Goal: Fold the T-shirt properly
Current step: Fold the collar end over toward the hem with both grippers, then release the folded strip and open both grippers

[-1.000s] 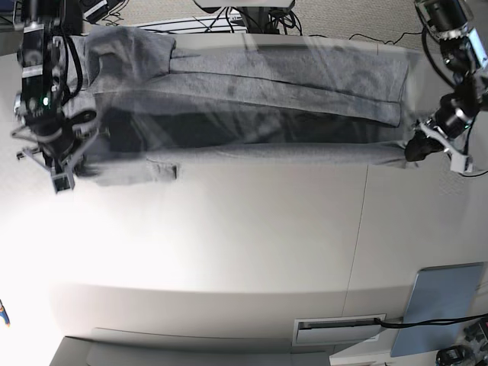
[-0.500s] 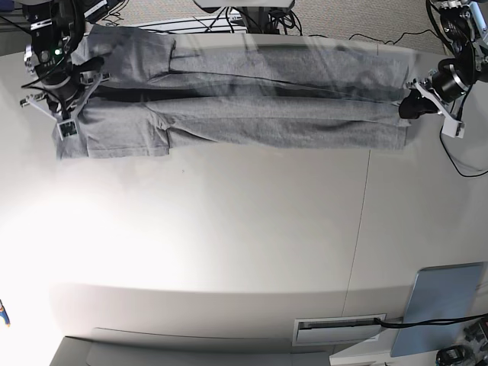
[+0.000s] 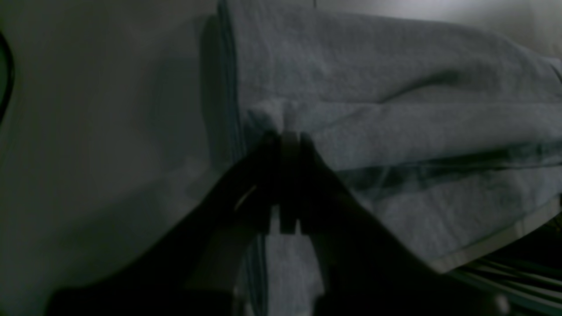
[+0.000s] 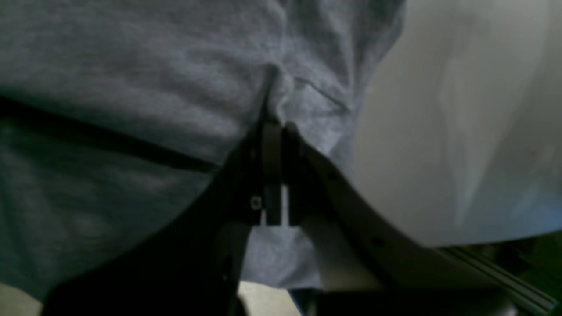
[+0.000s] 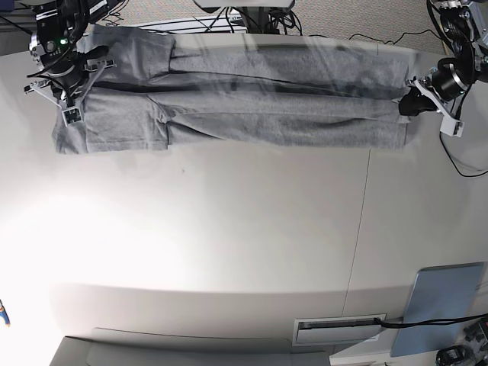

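Note:
The heather-grey T-shirt (image 5: 252,107) lies stretched in a long, narrow band across the far side of the white table (image 5: 252,229), folded lengthwise with a sleeve flap (image 5: 126,133) at its left end. My left gripper (image 5: 412,103) is shut on the shirt's right end; in the left wrist view the jaws pinch a fold of grey cloth (image 3: 287,118). My right gripper (image 5: 67,103) is shut on the shirt's left end; in the right wrist view the cloth (image 4: 281,94) bunches at the closed jaws. No lettering shows.
A flat blue-grey rectangular panel (image 5: 446,301) lies at the near right corner beside a white slotted box (image 5: 339,329) with a cable. Cables (image 5: 244,19) hang behind the table's far edge. A seam (image 5: 362,221) runs across the tabletop.
Both grippers moved toward the far edge, carrying the lifted shirt edge over. The fold has come down onto the rest of the shirt, which now lies flatter and narrower.

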Robot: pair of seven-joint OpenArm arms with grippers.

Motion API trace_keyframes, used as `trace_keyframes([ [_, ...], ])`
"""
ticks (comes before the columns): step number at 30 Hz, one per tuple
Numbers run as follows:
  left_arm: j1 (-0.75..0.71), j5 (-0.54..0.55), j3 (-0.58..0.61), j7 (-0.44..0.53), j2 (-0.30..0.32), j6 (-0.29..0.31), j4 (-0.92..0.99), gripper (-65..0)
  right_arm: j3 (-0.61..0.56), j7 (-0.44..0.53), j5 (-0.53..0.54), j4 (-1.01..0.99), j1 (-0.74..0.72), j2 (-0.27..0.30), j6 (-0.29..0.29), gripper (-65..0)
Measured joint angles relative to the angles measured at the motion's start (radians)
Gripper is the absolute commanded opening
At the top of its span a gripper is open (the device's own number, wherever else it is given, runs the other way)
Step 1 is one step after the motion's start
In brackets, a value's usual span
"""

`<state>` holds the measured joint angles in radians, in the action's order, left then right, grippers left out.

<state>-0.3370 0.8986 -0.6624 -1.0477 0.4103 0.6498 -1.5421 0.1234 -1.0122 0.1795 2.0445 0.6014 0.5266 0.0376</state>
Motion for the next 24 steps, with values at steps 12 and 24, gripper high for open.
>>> trace_keyframes([
  [12,0.0,-0.019,0.0,0.097,0.003,-0.099,0.0,-31.9,0.0,-0.02,-0.014,0.0,0.0,0.0,-0.001,-48.9],
  [24,0.009,-0.066,0.003,0.133,-0.02,-0.103,0.029,-32.0,0.0,-0.004,-0.014,0.0,0.0,0.0,-0.001,-49.0],
])
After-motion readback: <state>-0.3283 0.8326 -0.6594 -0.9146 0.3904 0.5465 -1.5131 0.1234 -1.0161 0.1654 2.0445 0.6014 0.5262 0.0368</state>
